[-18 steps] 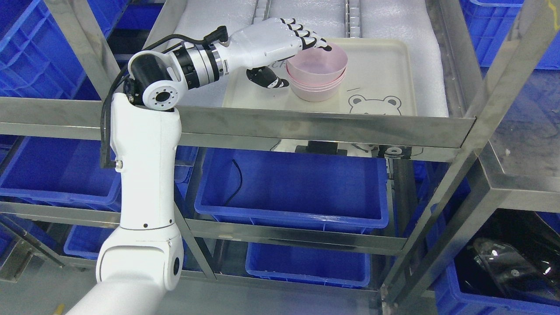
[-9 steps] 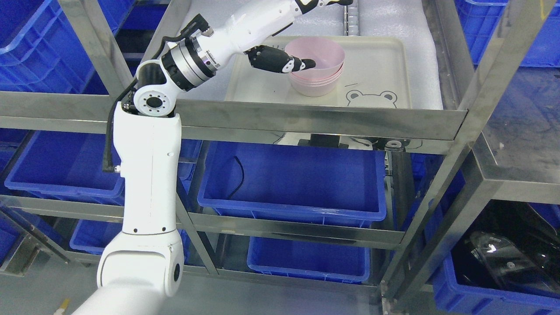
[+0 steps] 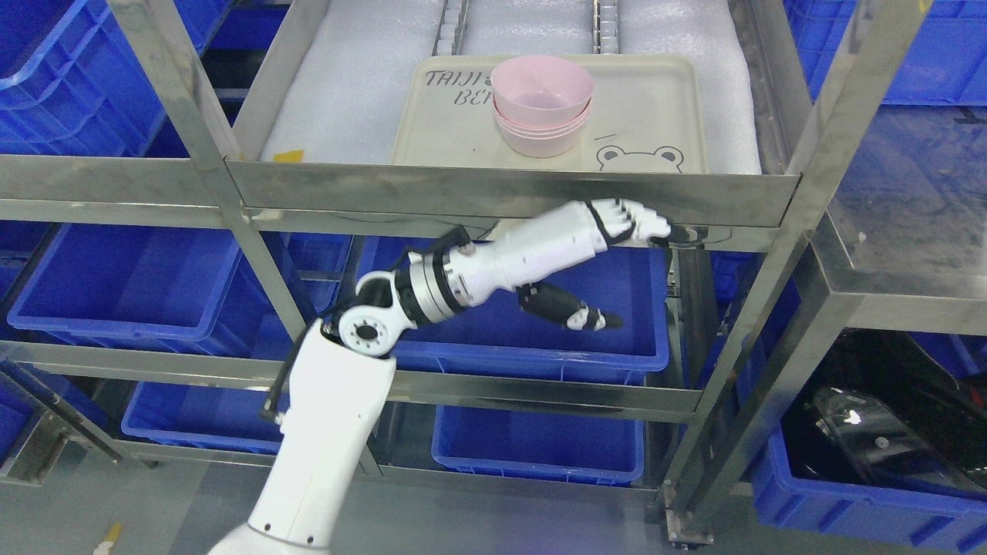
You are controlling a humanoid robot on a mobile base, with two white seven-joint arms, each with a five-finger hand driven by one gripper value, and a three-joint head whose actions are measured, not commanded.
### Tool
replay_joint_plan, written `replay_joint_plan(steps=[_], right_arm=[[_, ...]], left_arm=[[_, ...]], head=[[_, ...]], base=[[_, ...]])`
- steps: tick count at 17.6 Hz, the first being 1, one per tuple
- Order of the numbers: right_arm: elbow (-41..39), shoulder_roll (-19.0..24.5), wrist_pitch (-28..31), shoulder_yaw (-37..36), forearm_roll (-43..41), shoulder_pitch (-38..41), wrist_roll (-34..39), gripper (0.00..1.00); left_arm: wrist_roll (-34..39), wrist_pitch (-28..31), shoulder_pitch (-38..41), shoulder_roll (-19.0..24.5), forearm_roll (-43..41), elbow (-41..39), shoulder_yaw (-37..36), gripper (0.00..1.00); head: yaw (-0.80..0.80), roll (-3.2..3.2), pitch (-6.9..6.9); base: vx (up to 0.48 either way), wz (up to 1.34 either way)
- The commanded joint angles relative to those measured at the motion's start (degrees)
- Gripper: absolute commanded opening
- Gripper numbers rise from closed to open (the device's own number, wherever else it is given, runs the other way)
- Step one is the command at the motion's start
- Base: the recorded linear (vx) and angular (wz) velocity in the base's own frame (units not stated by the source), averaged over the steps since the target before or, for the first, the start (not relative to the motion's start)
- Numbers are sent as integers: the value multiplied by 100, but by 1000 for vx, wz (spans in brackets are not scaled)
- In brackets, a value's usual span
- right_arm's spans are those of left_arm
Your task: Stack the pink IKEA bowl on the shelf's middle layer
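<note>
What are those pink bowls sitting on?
The stack of pink bowls rests on a cream tray with a printed bear face, which lies on white foam padding. The tray surface directly beneath the bowls is covered, and part of its lettering is hidden.

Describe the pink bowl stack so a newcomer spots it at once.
Find the steel shelf rack; on its white-padded layer lies a cream tray printed with a bear. The stack of pink bowls stands on that tray, the only pink thing among blue bins.

One stack of pink bowls, about four nested, on one tray; one robot hand; several blue bins.
</note>
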Motion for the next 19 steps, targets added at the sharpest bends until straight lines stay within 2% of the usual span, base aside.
replay_joint_plan(steps=[1, 3, 5, 8, 11, 13, 14, 19], right_arm=[[-100, -100, -32, 0, 0, 131, 1, 100], [-100, -100, -32, 0, 0, 131, 1, 100], [-100, -100, -32, 0, 0, 131, 1, 100], [-100, -100, -32, 0, 0, 131, 1, 100], [-100, -100, -32, 0, 0, 131, 1, 100], [-100, -100, -32, 0, 0, 131, 1, 100], [-100, -100, -32, 0, 0, 131, 1, 100], [-100, -100, -32, 0, 0, 131, 1, 100]], left_arm=[[176, 4, 2142, 99, 354, 300, -631, 95], [719, 4, 2645, 99, 1073, 485, -210, 95], [1194, 4, 2875, 99, 1427, 722, 212, 95], [2063, 4, 2972, 99, 1753, 1092, 889, 95], [3022, 4, 2946, 99, 1815, 1093, 1426, 95], [3506, 344, 2920, 99, 1815, 988, 1515, 95], [3725, 712, 2937, 99, 1815, 726, 1533, 95], [3763, 1908, 2946, 99, 1824, -233, 1551, 95]], head=[[0, 0, 0], [0, 0, 0], [0, 0, 0], [0, 0, 0], [0, 0, 0], [0, 0, 0], [0, 0, 0], [0, 0, 0]], base=[[-44, -92], [-41, -84], [-31, -65], [-18, -69], [-18, -24], [-21, -23], [-8, -22], [-2, -4]])
